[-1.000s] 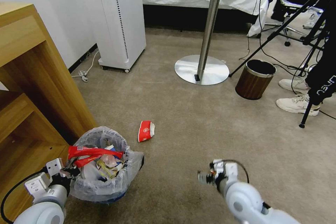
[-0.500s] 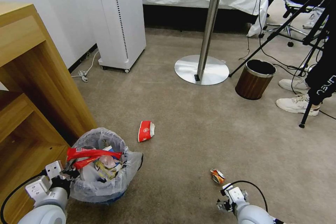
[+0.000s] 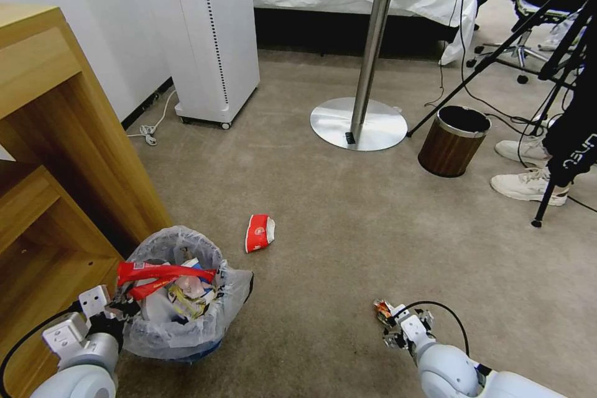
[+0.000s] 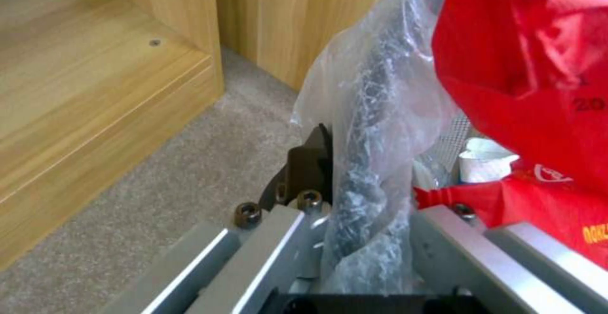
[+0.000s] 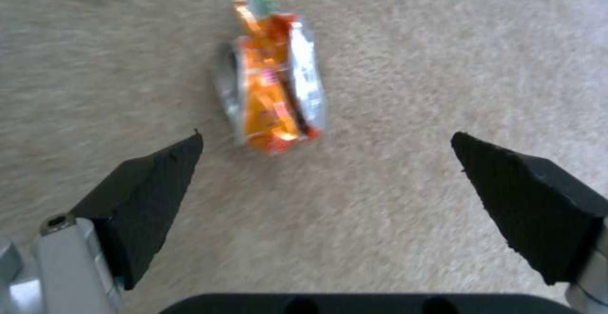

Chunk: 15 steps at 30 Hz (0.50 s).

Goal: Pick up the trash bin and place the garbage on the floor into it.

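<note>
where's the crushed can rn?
On the floor at the head view's lower right, the crushed can lies just ahead of the open right gripper, untouched.

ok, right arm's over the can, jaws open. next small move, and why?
Probably lower the right gripper a little further, then close. Its jaws are open either side of the crushed can, which lies on the carpet just beyond the tips, not yet between them.
</note>
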Motion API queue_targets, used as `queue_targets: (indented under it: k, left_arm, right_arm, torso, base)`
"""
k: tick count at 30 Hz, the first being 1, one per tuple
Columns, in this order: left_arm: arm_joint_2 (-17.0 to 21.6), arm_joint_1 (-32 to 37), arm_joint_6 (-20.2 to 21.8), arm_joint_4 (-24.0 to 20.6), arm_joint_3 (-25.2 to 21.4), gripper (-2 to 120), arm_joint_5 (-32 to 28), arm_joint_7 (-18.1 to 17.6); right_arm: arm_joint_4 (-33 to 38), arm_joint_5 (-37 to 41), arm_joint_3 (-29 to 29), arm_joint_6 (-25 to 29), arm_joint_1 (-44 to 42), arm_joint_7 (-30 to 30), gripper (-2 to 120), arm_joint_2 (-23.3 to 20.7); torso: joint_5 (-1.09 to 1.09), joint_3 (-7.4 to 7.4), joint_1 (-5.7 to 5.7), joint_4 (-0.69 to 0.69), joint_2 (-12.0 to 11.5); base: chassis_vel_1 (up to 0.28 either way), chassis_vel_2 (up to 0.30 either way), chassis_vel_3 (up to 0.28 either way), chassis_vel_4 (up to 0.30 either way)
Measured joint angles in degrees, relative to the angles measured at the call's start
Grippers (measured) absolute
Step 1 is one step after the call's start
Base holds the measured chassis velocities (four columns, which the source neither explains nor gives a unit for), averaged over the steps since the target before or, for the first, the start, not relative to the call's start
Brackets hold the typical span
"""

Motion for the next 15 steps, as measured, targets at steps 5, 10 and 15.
queue_targets:
  k: [5, 10, 15]
  left_arm:
    - [0.12, -0.38, -0.01, 0.11, 0.33, 1, -0.09, -0.02]
    - [0.35, -0.72, -0.01, 0.46, 0.87, 1, -0.16, -0.01]
    - [0.54, -1.05, 0.02, 0.82, 1.10, 1, -0.20, -0.01]
  right_arm:
    - [-2.70, -1.42, -0.74, 1.53, 0.31, -0.44, 100, 0.98]
    - [-4.64, -2.06, -0.96, 2.57, 0.83, -0.50, 99, 2.83]
    - [-6.10, -2.43, -1.32, 3.08, 1.60, -0.50, 99, 4.36]
  torso:
    - [-0.01, 0.00, 0.00, 0.00, 0.00]
    - [0.00, 0.00, 0.00, -0.01, 0.00]
    - [0.00, 0.00, 0.00, 0.00, 0.00]
  base:
    - [0.000, 0.000, 0.000, 0.000]
    - [0.000, 0.000, 0.000, 0.000]
    - [0.000, 0.000, 0.000, 0.000]
